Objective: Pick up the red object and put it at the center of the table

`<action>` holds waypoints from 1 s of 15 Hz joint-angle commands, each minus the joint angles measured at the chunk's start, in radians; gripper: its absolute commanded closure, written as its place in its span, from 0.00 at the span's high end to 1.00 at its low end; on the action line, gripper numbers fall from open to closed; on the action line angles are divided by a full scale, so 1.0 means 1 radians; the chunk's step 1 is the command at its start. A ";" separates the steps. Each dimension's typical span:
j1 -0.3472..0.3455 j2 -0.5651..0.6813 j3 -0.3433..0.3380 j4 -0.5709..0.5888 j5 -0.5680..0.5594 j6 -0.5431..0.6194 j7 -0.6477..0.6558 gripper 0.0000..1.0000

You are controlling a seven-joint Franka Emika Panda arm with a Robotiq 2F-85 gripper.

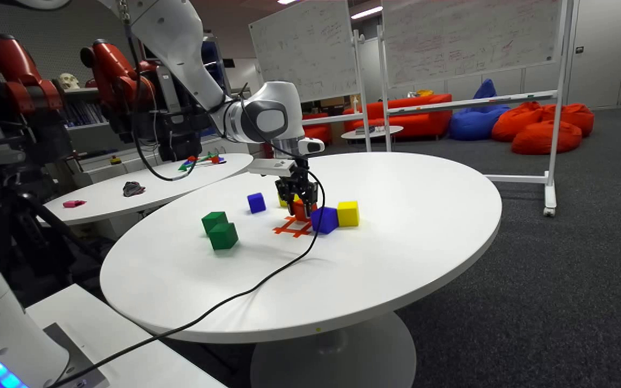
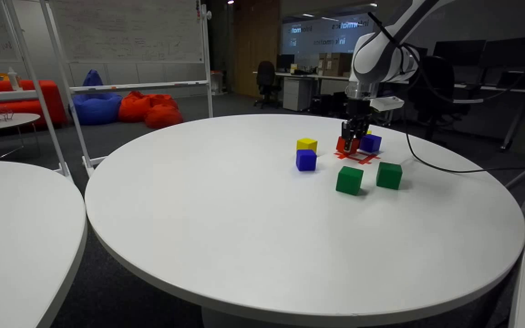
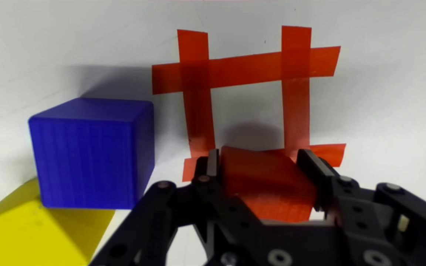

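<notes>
Blue block stood left in wrist view, yellow block lower left, red tape upper centre; gripper clasped flat-sided red block, bottom centre.

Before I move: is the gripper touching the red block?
Touching. The wrist view shows the gripper closed on the red block, its fingers against opposite sides of it.

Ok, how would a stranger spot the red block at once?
On the round white table, find the red tape grid. At its edge, the red block is held in the gripper. Unlike the blue blocks, yellow blocks and green blocks nearby, it alone is red.
</notes>
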 commanded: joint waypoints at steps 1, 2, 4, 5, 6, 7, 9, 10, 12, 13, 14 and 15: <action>0.003 0.000 -0.003 0.002 0.002 -0.003 -0.001 0.57; 0.003 0.000 -0.003 0.002 0.002 -0.003 -0.001 0.32; -0.004 0.000 0.000 -0.002 0.008 0.000 -0.008 0.32; -0.009 -0.001 0.002 -0.009 0.012 0.006 -0.014 0.32; -0.012 -0.002 0.003 -0.014 0.014 0.010 -0.017 0.32; -0.014 -0.002 0.003 -0.020 0.015 0.014 -0.020 0.32; -0.020 -0.004 0.002 -0.038 0.016 0.029 -0.027 0.32; -0.024 -0.005 0.002 -0.047 0.017 0.034 -0.030 0.32; -0.031 -0.007 -0.001 -0.066 0.019 0.048 -0.033 0.32; -0.036 -0.009 -0.001 -0.080 0.020 0.057 -0.037 0.32; -0.043 -0.009 0.000 -0.090 0.023 0.065 -0.042 0.32; -0.049 -0.008 0.001 -0.101 0.025 0.076 -0.047 0.32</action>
